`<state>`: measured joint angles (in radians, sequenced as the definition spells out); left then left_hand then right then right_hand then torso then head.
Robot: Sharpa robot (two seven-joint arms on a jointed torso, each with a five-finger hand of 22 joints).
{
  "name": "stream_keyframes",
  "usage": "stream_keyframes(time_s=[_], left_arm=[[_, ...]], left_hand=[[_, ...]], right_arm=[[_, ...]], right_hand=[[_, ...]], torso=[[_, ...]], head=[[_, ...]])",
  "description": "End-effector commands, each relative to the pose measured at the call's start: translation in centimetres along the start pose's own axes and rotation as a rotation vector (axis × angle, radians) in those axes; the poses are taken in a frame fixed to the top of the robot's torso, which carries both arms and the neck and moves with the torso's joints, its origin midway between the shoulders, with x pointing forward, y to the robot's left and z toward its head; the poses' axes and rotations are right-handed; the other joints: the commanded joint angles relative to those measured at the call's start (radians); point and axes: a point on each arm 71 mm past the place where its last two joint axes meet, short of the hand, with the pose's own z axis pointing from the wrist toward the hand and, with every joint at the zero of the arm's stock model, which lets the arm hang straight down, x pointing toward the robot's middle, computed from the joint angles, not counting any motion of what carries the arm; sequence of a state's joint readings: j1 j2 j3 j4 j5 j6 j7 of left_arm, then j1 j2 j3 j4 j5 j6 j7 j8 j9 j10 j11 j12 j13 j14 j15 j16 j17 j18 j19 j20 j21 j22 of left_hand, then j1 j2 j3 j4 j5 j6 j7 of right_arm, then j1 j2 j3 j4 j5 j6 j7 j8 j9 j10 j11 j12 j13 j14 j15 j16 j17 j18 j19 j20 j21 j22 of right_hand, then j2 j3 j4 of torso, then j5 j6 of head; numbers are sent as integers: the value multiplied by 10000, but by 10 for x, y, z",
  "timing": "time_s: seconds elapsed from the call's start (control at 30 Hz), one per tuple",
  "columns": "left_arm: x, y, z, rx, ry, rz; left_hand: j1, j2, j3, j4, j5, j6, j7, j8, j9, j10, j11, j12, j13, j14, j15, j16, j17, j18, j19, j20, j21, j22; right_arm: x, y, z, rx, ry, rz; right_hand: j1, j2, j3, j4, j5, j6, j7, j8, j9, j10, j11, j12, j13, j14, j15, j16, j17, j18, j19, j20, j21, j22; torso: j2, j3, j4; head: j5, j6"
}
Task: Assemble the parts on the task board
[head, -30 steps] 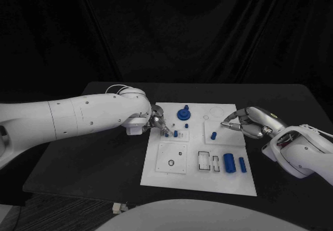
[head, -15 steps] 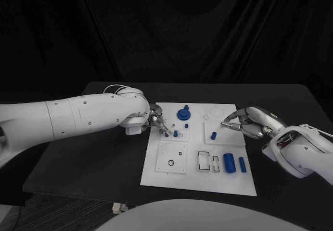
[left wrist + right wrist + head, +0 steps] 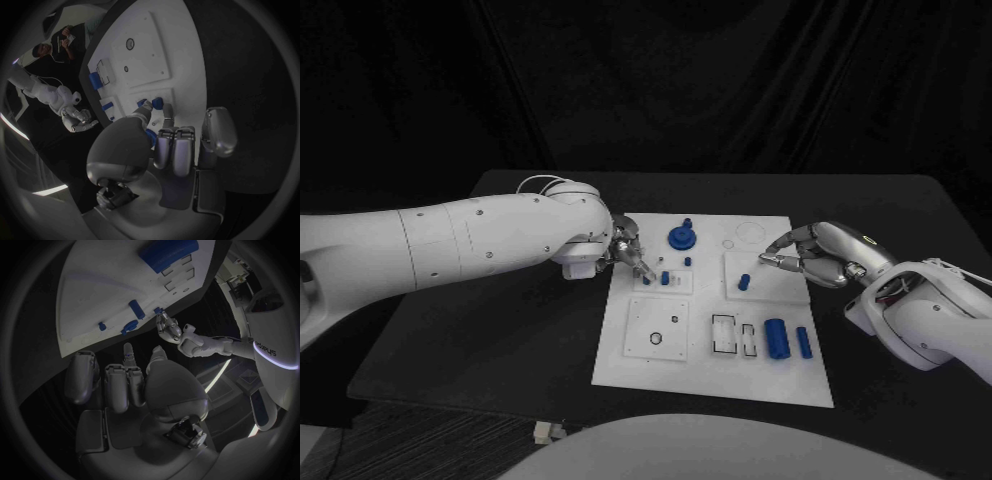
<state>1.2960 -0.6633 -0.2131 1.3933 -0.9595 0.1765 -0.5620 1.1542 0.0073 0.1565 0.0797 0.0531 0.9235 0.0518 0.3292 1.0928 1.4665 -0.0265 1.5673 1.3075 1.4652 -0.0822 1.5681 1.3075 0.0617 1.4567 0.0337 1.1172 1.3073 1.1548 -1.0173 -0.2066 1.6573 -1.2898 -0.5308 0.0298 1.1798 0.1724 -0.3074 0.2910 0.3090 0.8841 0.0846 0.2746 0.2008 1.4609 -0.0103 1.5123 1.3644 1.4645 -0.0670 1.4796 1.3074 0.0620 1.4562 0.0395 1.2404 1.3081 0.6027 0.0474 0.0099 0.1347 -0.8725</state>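
Head view: the task board (image 3: 711,365) lies mid-table. The left hand (image 3: 620,250) reaches over the board's left edge, fingertips beside a small upright blue peg (image 3: 665,277); whether it holds anything, I cannot tell. The right hand (image 3: 808,256) hangs over the board's right edge, fingers curled near another blue peg (image 3: 744,282), holding nothing visible. Bare black table (image 3: 488,330) flanks both long edges.

Left wrist view: the fingers (image 3: 167,114) reach down to the blue pegs (image 3: 157,103), and the palm hides the contact.

Right wrist view: the curled fingers (image 3: 127,354) stay apart from the board (image 3: 100,285), with blue parts (image 3: 134,309) near.
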Motion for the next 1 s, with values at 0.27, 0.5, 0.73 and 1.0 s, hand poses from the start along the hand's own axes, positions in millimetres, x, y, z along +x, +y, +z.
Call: stream_keyframes(time_s=[0.27,0.5,0.73,1.0], left_arm=[[0,-1,1,143,-44,-168],[1,-2,0,220,-80,-215],[0,-3,-1,453,-313,-366],[-3,-5,-2,860,-760,-693]], left_hand=[[173,215,34,-20,-21,12,-97,107,14,1043,-36,35,2633,1036,3,-34,2591,157,-15,-33,-9,1597],[-34,88,-187,122,-46,-35,-47,123,13,1043,-11,35,2633,1036,9,-32,2592,157,-9,-37,-22,1596],[-341,-15,-526,392,-57,-71,-30,163,37,1043,3,35,2633,1040,21,-23,2598,148,0,-35,-6,1603],[-636,-103,-976,745,-58,-162,-9,202,75,1043,22,35,2633,1042,35,-16,2603,147,3,-28,-20,1604]], right_arm=[[1,0,0,-7,5,5],[1,0,0,-11,-2,7],[1,0,0,-17,-6,7],[1,0,-1,-11,-19,6]], right_hand=[[84,54,-59,-16,37,25,13,-4,-12,652,11,-41,1166,702,-39,-73,1289,70,-68,8,-31,1718],[84,54,-59,-16,37,25,13,-4,-12,652,11,-41,1166,702,-39,-73,1289,70,-68,8,-31,1718],[84,54,-59,-16,37,25,13,-4,-12,652,11,-41,1166,702,-39,-73,1289,70,-68,8,-31,1718],[84,54,-59,-16,37,25,13,-4,-12,652,11,-41,1166,702,-39,-73,1289,70,-68,8,-31,1718]], torso=[[3,1,0],[3,0,2],[1,2,1],[1,2,2]], head=[[9,-2],[2,-2],[-6,-2],[-29,-2]])
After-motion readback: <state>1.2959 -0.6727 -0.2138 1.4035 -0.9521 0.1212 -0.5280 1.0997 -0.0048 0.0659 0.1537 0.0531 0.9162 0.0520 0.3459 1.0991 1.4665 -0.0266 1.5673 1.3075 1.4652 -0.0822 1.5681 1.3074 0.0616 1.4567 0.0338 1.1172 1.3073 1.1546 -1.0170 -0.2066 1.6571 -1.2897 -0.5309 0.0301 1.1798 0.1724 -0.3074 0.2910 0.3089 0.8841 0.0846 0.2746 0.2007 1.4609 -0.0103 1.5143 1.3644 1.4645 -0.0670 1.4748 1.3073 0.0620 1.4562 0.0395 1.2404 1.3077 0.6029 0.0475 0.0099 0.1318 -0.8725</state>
